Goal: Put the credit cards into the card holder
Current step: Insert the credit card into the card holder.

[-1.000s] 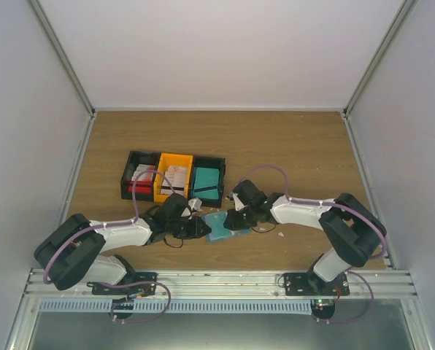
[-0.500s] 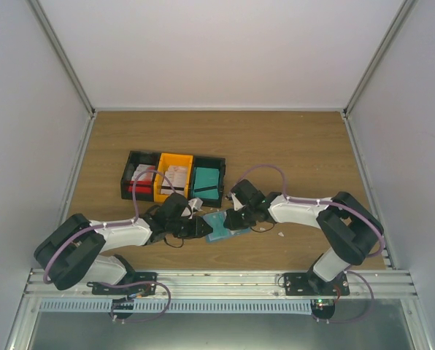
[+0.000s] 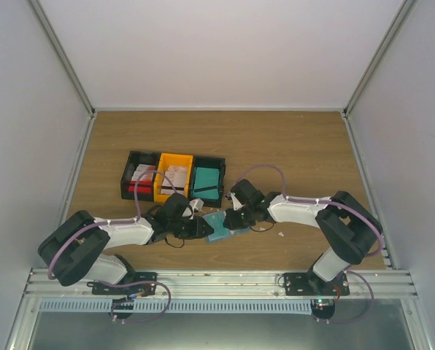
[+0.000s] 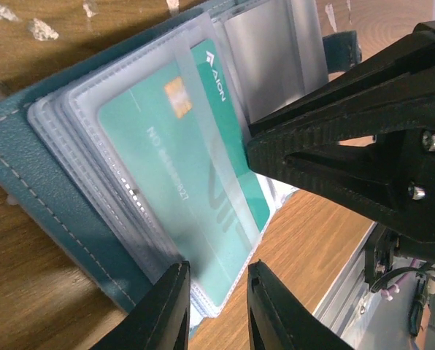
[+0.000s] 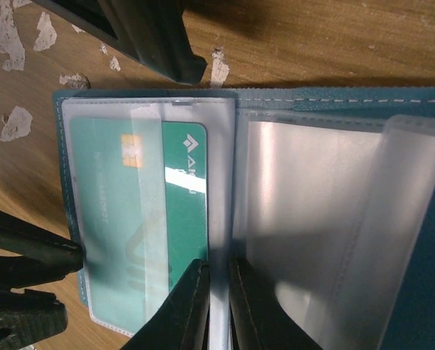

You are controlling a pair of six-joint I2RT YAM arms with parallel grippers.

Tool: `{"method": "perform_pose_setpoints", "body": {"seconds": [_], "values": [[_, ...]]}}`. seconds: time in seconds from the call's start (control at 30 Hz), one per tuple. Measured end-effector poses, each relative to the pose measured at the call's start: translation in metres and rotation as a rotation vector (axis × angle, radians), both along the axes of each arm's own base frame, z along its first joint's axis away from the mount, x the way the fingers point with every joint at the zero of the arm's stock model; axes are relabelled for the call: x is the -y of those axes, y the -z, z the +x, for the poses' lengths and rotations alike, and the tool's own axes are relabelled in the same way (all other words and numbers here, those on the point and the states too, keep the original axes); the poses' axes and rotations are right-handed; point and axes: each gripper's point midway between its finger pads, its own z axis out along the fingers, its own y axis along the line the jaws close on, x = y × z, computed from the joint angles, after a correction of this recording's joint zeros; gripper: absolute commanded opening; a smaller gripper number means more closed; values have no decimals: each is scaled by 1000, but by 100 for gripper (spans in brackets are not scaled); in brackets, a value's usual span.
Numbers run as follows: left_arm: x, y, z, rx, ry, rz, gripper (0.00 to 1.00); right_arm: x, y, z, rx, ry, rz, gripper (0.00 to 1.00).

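Card holder (image 3: 219,224) is laid open on the bench (image 3: 276,146) at mid-frame. One green card (image 5: 181,219) is already seated in a clear sleeve (image 5: 221,189); more cards (image 3: 175,177) are left in the bins (image 3: 128,175) at upper left. Jaws of the right gripper (image 5: 216,306) are clamped on that sleeve; for the left gripper (image 4: 217,306) it cannot be told.

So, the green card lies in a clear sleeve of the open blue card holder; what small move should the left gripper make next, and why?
Probably back the left gripper away. The green plastic card looks fully inside the clear plastic sleeve of the dusty-blue folding card holder, the left jaws stand apart around its end, and the right gripper seems to pinch that sleeve.
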Motion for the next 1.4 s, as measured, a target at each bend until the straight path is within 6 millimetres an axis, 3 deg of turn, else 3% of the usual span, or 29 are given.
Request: {"method": "perform_pose_setpoints", "body": {"seconds": [0.3, 0.77, 1.13, 1.4], "values": [[-1, 3, 1, -8, -6, 15, 35, -1, 0, 0, 0, -2, 5, 11], [-3, 1, 2, 2, -16, 21, 37, -3, 0, 1, 1, -4, 13, 10], [-4, 2, 1, -2, -16, 24, 25, -7, -4, -2, 18, -29, 47, 24], [-4, 5, 1, -11, -15, 32, 27, -7, -3, -3, 33, -44, 44, 11]]}}
